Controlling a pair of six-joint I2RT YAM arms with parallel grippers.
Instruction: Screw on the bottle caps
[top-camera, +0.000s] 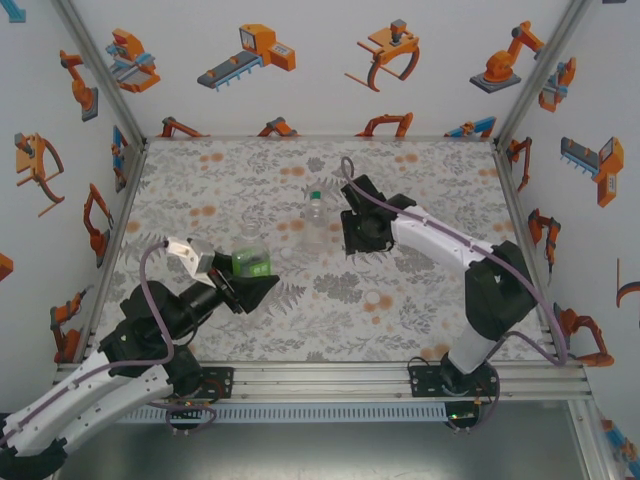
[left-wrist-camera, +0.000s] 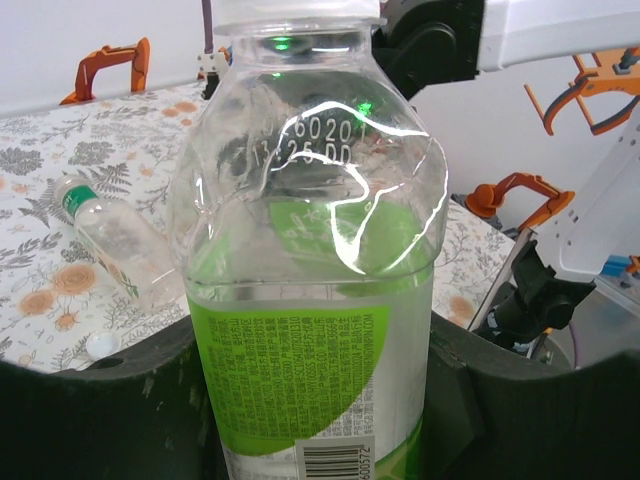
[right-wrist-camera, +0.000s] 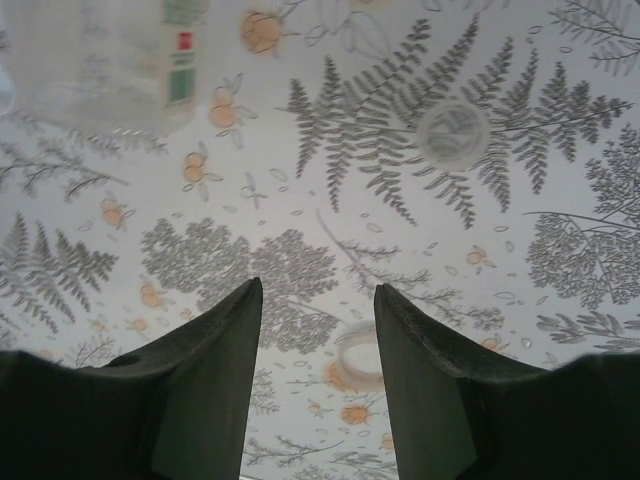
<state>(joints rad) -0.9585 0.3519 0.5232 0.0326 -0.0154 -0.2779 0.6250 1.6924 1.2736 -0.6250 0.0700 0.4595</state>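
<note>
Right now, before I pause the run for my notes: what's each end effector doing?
Left end effector: closed on the green-label bottle.
Right end effector: open, holding nothing.

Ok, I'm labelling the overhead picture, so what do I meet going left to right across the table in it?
In order: green-labelled bottle → clear bottle with a green cap → right arm's fingers.

Green-labelled bottle (left-wrist-camera: 310, 330); table (top-camera: 400, 310) grey ferns, orange blossoms.
</note>
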